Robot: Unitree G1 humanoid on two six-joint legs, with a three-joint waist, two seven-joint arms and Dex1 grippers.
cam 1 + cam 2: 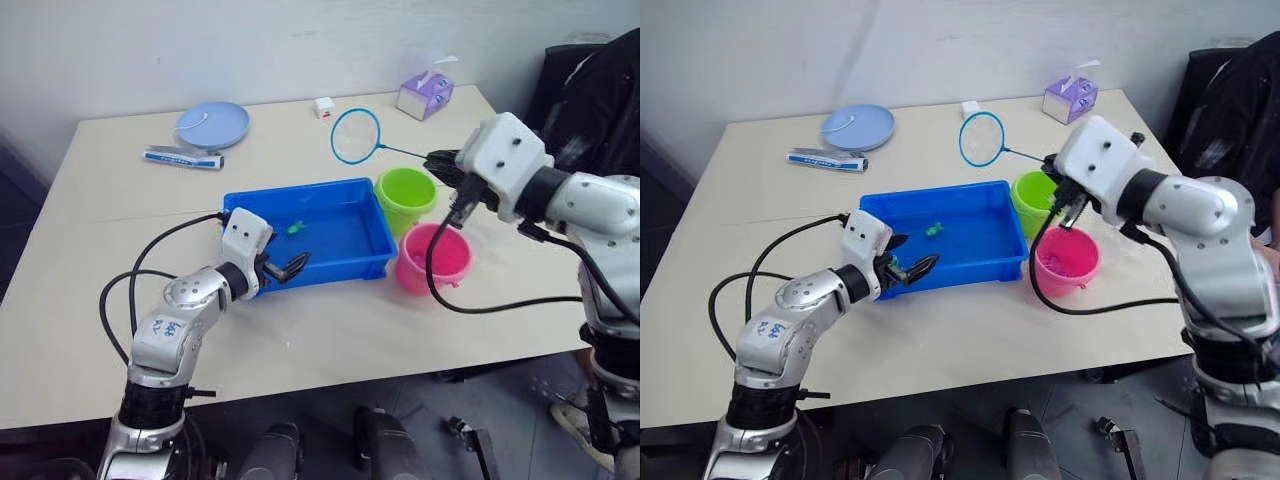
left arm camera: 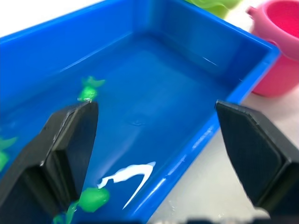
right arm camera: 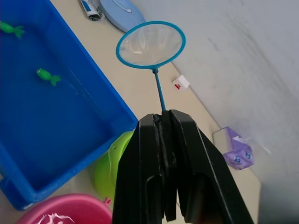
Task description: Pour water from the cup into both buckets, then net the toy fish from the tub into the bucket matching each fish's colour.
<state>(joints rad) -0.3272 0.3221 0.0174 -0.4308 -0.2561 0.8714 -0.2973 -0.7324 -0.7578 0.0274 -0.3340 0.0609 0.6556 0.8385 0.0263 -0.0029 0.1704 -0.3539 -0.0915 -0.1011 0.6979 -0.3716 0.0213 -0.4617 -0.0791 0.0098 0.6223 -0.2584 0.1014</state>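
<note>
Fish (image 3: pixel 46 75), green, float in tub (image 1: pixel 345 255), awaiting net (image 1: pixel 355 136). Left gripper (image 2: pixel 154 154), jaws wide and empty, hovers over tub's near rim. Pink bucket (image 1: pixel 432 260) and green bucket (image 1: pixel 405 196) flank tub's right end, handy for drops. Right gripper (image 3: pixel 163 140) clamps net's handle beyond tub, hoop raised for a dip.

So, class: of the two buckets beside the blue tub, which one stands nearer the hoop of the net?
The lime green bucket. It stands on the far side, toward the net hoop; the pink bucket sits nearer the table's front edge.
</note>
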